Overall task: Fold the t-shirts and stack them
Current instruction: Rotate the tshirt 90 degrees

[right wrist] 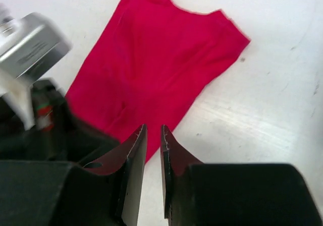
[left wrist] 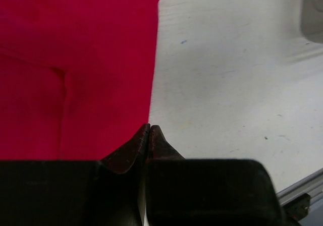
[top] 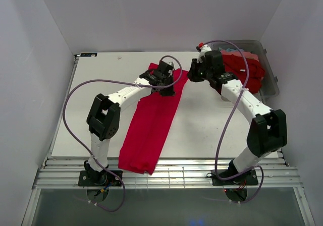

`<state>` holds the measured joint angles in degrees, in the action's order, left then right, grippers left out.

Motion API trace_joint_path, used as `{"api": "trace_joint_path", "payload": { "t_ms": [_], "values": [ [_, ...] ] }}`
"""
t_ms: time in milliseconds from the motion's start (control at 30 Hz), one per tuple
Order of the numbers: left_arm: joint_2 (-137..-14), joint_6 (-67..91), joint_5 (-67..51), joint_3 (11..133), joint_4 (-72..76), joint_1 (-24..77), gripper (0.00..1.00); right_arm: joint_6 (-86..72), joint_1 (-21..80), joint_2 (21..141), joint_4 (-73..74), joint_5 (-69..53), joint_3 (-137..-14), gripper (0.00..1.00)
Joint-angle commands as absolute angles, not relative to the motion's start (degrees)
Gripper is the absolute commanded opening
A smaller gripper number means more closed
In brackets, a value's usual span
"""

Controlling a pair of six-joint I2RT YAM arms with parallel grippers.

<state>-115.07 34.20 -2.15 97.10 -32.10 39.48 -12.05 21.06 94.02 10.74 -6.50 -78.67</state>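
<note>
Left claw (left wrist: 149,130) shut at red t-shirt's (top: 151,120) right edge, right claw (right wrist: 153,132) barely ajar, empty; shirt lies long-folded on table (top: 212,125), likely next: grip far corners, fold crosswise.

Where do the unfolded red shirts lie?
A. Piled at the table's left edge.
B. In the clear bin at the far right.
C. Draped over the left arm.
B: the top view shows crumpled red shirts inside the clear bin, apart from the folded shirt.
</note>
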Motion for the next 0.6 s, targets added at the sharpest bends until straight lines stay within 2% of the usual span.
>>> {"api": "trace_joint_path", "payload": {
  "t_ms": [0,167,567],
  "values": [
    [-116.7,31.6,-3.4,95.9,-33.6,39.9,0.13,-13.4,24.6,90.5,13.3,-5.3,-70.2,0.22],
    [-118.6,32.2,-2.5,94.2,-33.1,39.9,0.12,-14.9,28.9,82.6,14.3,-1.6,-63.1,0.22],
    [-125.6,33.5,1.7,93.6,-32.4,39.6,0.08,-21.0,35.7,67.4,22.2,6.2,-56.8,0.22]
  ]
}}
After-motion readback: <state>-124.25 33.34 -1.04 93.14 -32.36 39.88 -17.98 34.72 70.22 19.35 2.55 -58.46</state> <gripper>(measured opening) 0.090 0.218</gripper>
